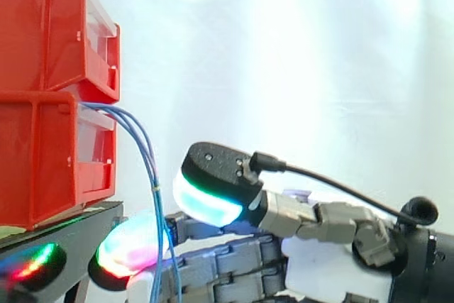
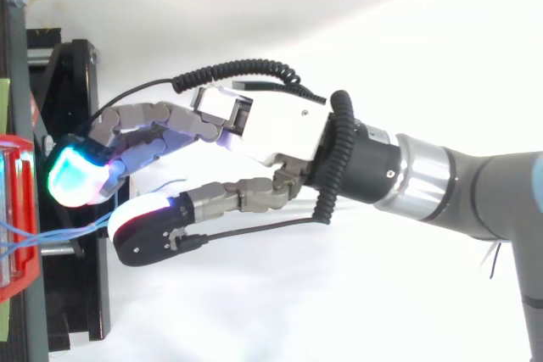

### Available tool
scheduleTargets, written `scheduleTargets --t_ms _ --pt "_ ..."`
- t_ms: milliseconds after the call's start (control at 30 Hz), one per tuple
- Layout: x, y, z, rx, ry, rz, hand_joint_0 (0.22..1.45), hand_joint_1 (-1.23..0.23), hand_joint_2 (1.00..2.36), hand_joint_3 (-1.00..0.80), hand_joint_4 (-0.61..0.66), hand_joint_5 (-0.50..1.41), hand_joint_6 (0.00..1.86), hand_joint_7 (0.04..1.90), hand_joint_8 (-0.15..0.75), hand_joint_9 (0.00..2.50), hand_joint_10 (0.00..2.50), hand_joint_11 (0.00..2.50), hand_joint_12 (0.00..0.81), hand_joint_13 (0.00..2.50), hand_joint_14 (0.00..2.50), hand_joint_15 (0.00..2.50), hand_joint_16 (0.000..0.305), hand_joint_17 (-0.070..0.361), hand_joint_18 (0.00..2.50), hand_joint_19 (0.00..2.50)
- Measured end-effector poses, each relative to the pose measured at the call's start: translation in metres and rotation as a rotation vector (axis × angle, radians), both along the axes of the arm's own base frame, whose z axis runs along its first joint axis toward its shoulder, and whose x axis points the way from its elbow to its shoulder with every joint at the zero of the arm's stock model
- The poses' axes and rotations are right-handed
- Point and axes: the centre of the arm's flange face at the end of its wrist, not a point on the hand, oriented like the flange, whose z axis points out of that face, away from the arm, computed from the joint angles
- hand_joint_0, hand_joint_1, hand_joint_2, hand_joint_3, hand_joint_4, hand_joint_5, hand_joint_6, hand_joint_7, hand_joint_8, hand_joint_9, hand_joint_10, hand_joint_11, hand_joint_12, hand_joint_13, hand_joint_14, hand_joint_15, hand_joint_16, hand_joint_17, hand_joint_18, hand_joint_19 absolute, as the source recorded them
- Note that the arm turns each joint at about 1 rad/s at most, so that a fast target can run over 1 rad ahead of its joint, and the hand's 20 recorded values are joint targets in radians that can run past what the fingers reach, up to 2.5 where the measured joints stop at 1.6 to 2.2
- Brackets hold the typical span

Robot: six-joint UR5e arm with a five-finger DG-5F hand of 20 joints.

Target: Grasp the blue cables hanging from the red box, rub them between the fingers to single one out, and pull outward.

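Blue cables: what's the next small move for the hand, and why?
Probably close the thumb pad toward the finger pads to pinch the blue cables. In the side view they hang from the lower red bin down through the gap between thumb and fingers; the hand looks open, with space beside the thumb pad, so nothing seems gripped yet.

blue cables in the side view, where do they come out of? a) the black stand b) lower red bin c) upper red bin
b: the blue cables leave the top front of the lower red bin, just under the upper red bin, and hang down.
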Motion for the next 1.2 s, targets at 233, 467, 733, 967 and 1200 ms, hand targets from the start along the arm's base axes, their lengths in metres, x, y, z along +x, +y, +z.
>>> scheduleTargets --t_ms 233,467,733,967,1200 --pt "0.005 0.000 -0.009 0.012 -0.014 0.006 0.57 -0.55 1.00 -0.45 0.29 -0.12 0.50 1.15 0.265 1.00 0.02 0.71 0.326 0.75 0.02 0.47 0.038 0.086 0.50 0.45" --pt "0.004 0.001 -0.011 0.010 -0.001 0.009 0.58 -0.54 1.00 -0.45 0.28 -0.11 0.50 1.20 0.274 1.20 0.02 0.94 0.334 0.94 0.02 0.63 0.037 0.084 0.56 0.47" --pt "0.001 0.005 -0.015 0.018 0.031 0.018 0.58 -0.54 1.00 -0.45 0.28 -0.10 0.50 1.20 0.279 1.20 0.02 0.95 0.335 0.95 0.03 0.65 0.037 0.084 0.56 0.48" --pt "0.004 0.010 -0.008 0.044 0.038 0.028 0.56 -0.54 1.00 -0.47 0.28 -0.13 0.50 1.08 0.263 1.01 0.02 0.79 0.334 0.91 0.02 0.63 0.038 0.086 0.57 0.47" --pt "0.000 0.015 0.004 0.052 0.079 0.035 0.53 -0.50 1.00 -0.50 0.26 -0.17 0.50 0.97 0.261 0.73 0.02 0.50 0.366 0.62 0.01 0.38 0.044 0.100 0.52 0.40"
